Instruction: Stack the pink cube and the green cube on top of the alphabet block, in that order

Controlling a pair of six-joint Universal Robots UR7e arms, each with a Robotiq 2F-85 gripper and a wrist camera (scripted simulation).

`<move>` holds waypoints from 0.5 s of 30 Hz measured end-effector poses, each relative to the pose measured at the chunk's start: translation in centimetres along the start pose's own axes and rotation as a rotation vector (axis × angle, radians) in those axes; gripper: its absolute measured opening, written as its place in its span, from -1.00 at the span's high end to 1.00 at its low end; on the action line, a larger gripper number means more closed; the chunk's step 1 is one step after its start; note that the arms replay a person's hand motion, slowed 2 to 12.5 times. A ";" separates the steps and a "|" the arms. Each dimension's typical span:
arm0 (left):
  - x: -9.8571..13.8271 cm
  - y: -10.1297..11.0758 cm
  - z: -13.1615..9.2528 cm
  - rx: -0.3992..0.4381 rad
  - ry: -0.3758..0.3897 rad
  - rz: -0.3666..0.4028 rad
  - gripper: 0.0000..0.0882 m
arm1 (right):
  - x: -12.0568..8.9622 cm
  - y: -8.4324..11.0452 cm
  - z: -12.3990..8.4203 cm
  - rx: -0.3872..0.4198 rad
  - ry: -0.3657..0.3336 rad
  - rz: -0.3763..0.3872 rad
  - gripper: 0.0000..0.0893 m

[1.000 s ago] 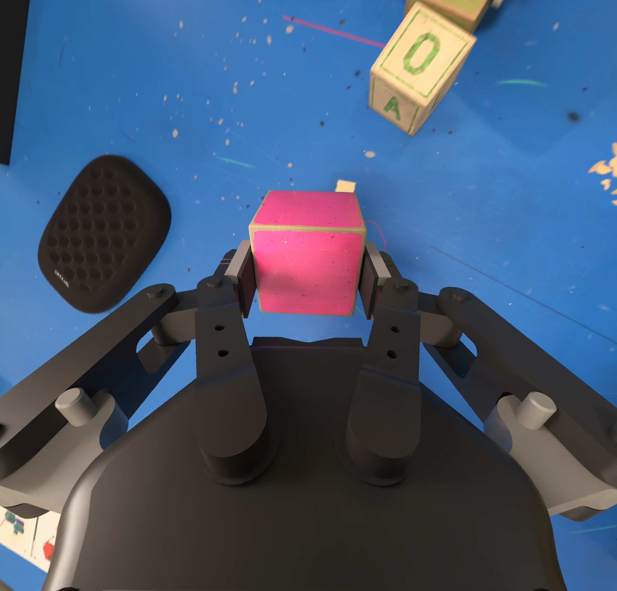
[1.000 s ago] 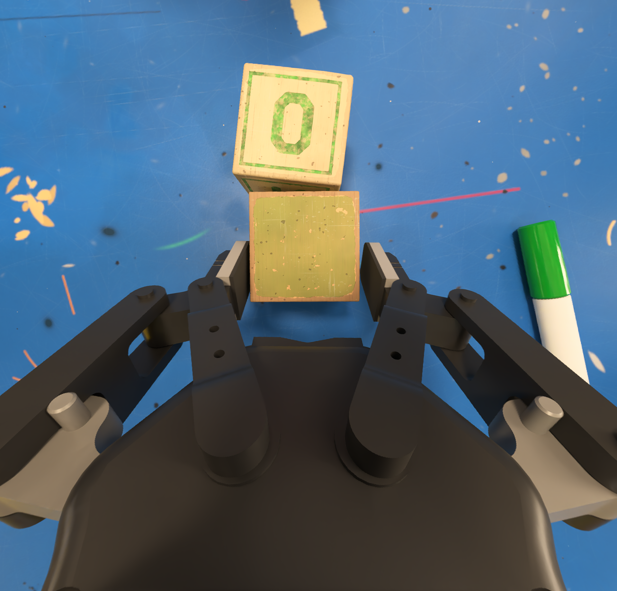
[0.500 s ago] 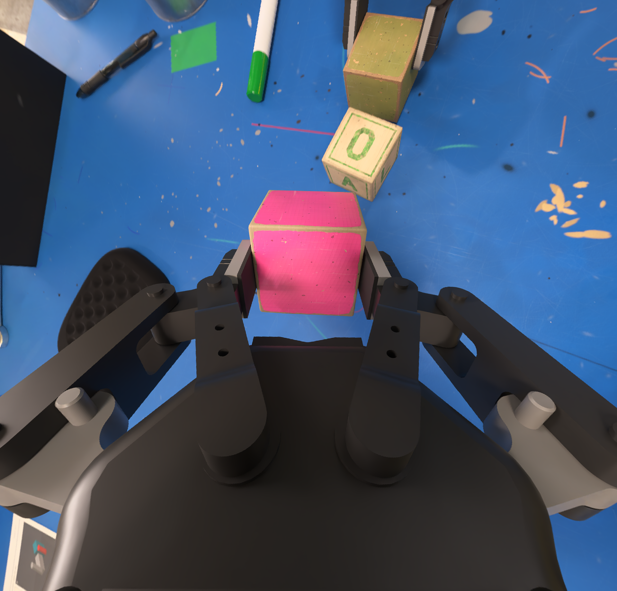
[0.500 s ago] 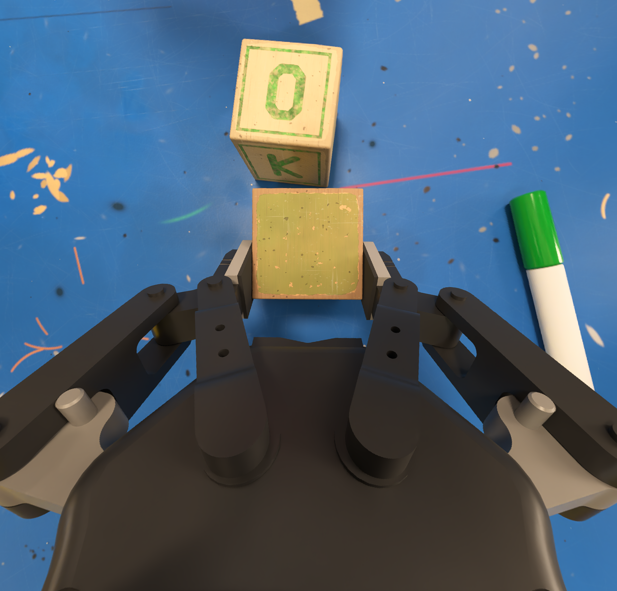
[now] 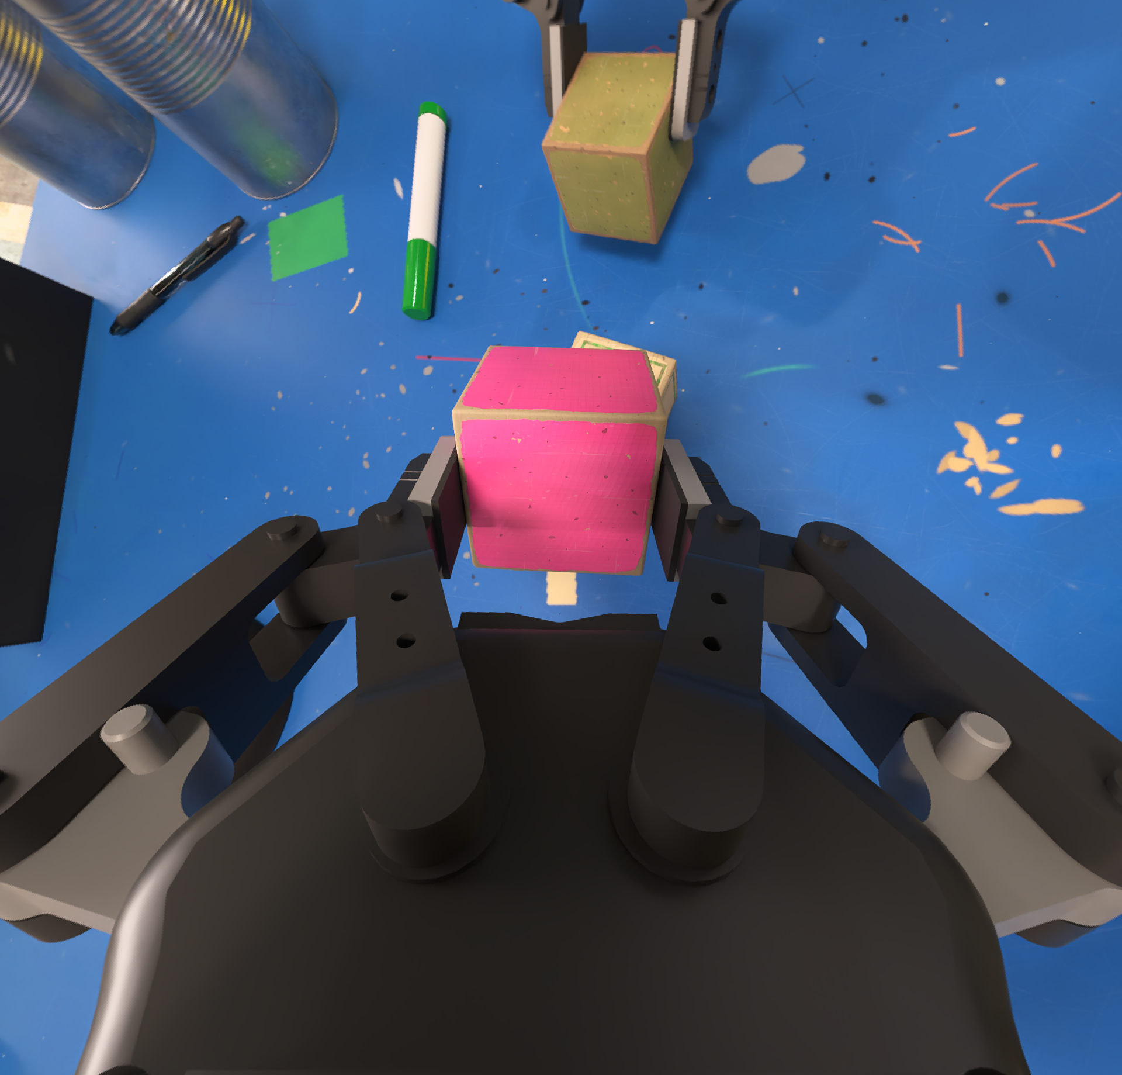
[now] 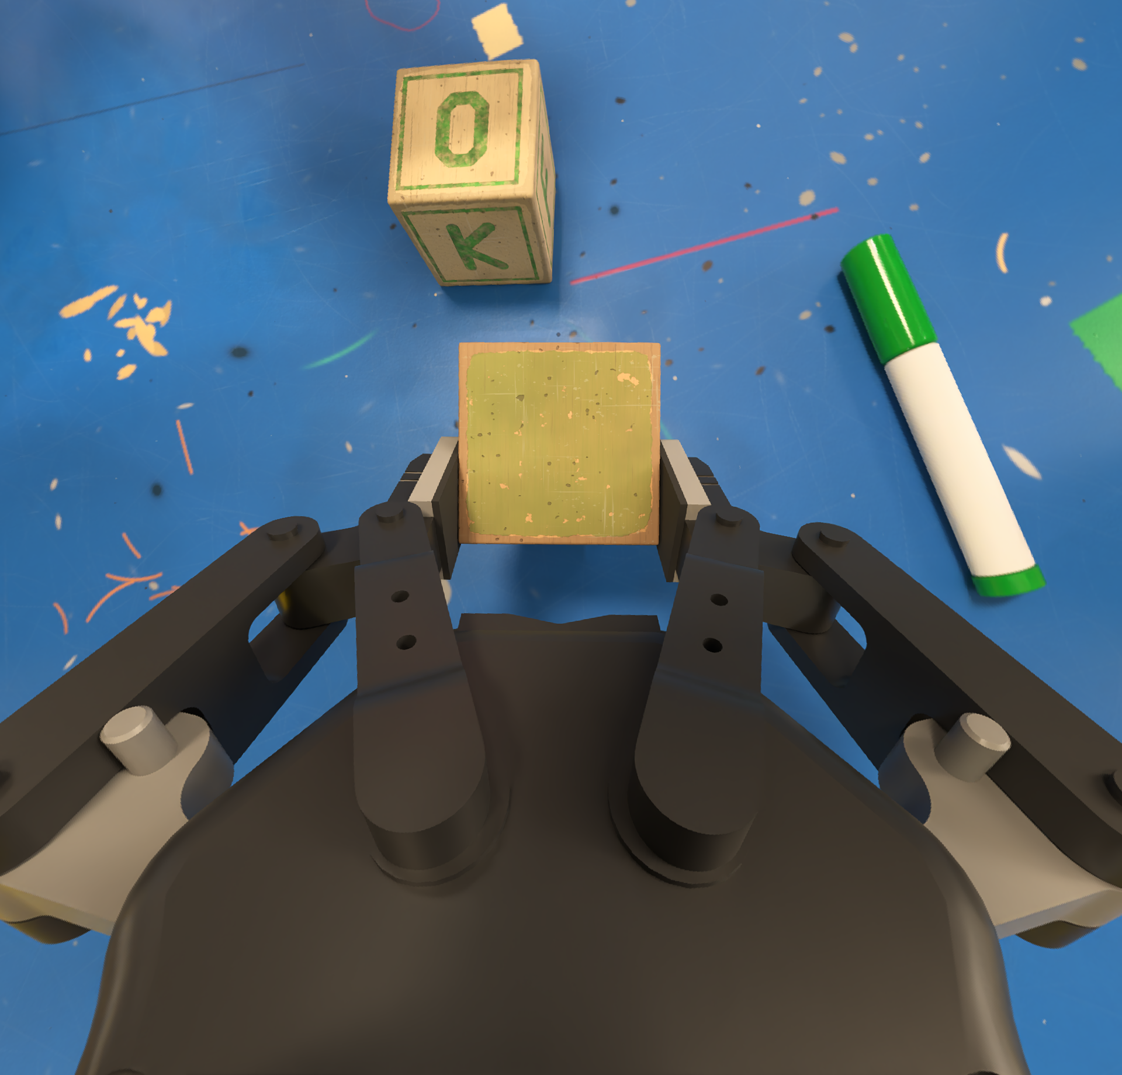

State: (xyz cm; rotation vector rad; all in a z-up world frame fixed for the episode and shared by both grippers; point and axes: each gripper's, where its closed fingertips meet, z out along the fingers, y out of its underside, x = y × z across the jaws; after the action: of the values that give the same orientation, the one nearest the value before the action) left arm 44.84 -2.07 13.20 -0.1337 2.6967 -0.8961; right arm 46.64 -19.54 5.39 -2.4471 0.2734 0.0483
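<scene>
My left gripper [image 5: 557, 502] is shut on the pink cube [image 5: 555, 487] and holds it in the air, almost over the alphabet block [image 5: 663, 372], of which only a corner shows behind the cube. My right gripper [image 6: 558, 493] is shut on the green cube [image 6: 558, 444], lifted above the blue table. It also shows in the left wrist view [image 5: 622, 83], holding the green cube [image 5: 607, 159] at the far side. In the right wrist view the pale wooden alphabet block [image 6: 467, 165] with green letters stands on the table ahead of the green cube.
A green-capped white marker [image 5: 425, 208] [image 6: 935, 408] lies near the blocks. Two metal cylinders [image 5: 182, 74], a black pen [image 5: 176, 274], a green paper square [image 5: 306, 238] and a black slab [image 5: 36, 457] are at the left of the blue table [image 5: 850, 329].
My left gripper has risen and carried the pink cube forward until it covers most of the alphabet block. My right gripper has closed on the green cube, lifted it and drawn back from the block.
</scene>
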 end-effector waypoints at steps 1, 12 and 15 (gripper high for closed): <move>0.1 -0.1 0.3 -0.005 0.008 0.005 -0.18 | 0.0 0.1 -0.3 0.005 -0.001 0.009 -0.16; 0.6 -0.5 2.5 -0.104 0.064 0.070 -0.18 | 0.4 1.2 -3.3 0.051 0.032 0.055 -0.16; 0.8 -0.5 2.9 -0.135 0.086 0.092 -0.18 | 0.4 1.1 -4.0 0.071 0.042 0.052 -0.16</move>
State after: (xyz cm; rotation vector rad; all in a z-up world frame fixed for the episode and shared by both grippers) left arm 45.00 -4.28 11.10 0.0007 2.8168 -0.7080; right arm 46.62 -22.97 7.79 -2.3722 0.3511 0.0095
